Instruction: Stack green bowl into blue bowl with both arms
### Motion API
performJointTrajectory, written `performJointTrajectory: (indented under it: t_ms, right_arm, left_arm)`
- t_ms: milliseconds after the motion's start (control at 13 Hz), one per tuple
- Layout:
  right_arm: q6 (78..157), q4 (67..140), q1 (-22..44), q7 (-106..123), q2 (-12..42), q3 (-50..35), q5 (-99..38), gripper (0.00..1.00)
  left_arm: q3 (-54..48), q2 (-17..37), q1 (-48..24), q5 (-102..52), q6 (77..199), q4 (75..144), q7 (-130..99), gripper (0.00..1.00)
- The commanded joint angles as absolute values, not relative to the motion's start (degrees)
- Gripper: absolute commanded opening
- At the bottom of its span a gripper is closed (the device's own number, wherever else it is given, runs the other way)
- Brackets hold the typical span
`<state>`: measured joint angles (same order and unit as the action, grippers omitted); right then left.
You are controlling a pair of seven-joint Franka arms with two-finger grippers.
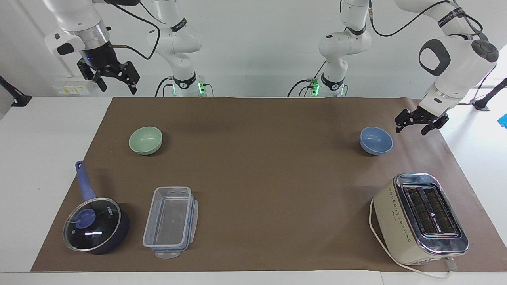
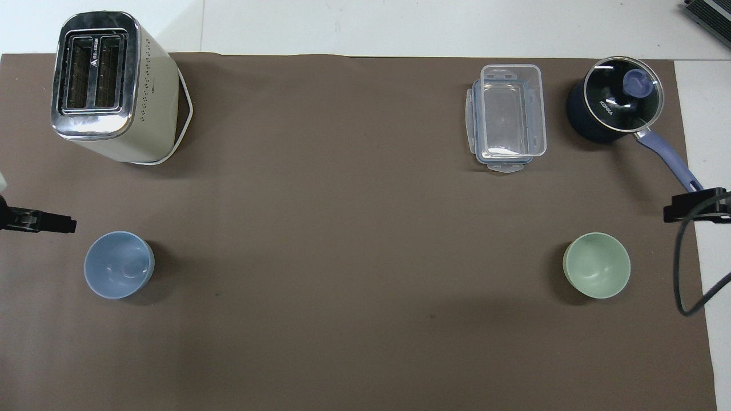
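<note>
The green bowl point(image 1: 145, 140) point(image 2: 597, 265) stands upright on the brown mat toward the right arm's end of the table. At the left arm's end stands the blue bowl point(image 1: 376, 140) point(image 2: 119, 264), also upright and with nothing in it. My left gripper point(image 1: 412, 128) point(image 2: 43, 221) hangs open well above the mat beside the blue bowl, a short gap away from it. High over the mat's side, my right gripper point(image 1: 119, 88) point(image 2: 694, 206) is open and holds nothing, well apart from the green bowl.
A cream toaster point(image 1: 420, 217) point(image 2: 108, 85) stands farther from the robots than the blue bowl. A clear plastic container point(image 1: 170, 221) point(image 2: 505, 117) and a dark blue lidded saucepan point(image 1: 95, 223) point(image 2: 614, 105) lie farther out than the green bowl.
</note>
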<state>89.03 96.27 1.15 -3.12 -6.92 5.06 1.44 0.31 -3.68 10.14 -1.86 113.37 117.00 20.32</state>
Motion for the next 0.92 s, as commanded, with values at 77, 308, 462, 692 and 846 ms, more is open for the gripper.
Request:
performJointTrajectory:
  t_ms: [77, 308, 462, 692, 846]
  right_arm:
    - [96.39, 105.88, 0.7, 0.42, -8.7, 5.1, 1.93, 1.0]
    - [105.09, 113.7, 0.0, 3.51, -8.35, 5.19, 1.93, 1.0]
    - [109.93, 118.19, -0.09, 4.13, -7.91, 5.19, 1.93, 1.0]
    - [116.43, 123.03, -2.45, 8.33, -5.72, 5.19, 1.93, 1.0]
    - [121.7, 126.81, -5.43, 12.55, -5.01, 5.19, 1.93, 1.0]
  left_arm:
    - [-0.26, -5.01, 12.91, -5.44, 117.15, 122.16, 24.77, 1.0]
    - [-0.26, -3.17, 15.11, -8.26, 120.57, 125.5, 28.73, 1.0]
    - [-0.26, -0.81, 17.04, -8.35, 123.04, 126.04, 30.4, 0.98]
    - [-0.26, 1.84, 16.79, -9.66, 125.85, 126.82, 30.41, 0.82]
    - [-0.26, 2.55, 16.61, -11.51, 128.74, 128.83, 30.59, 0.69]
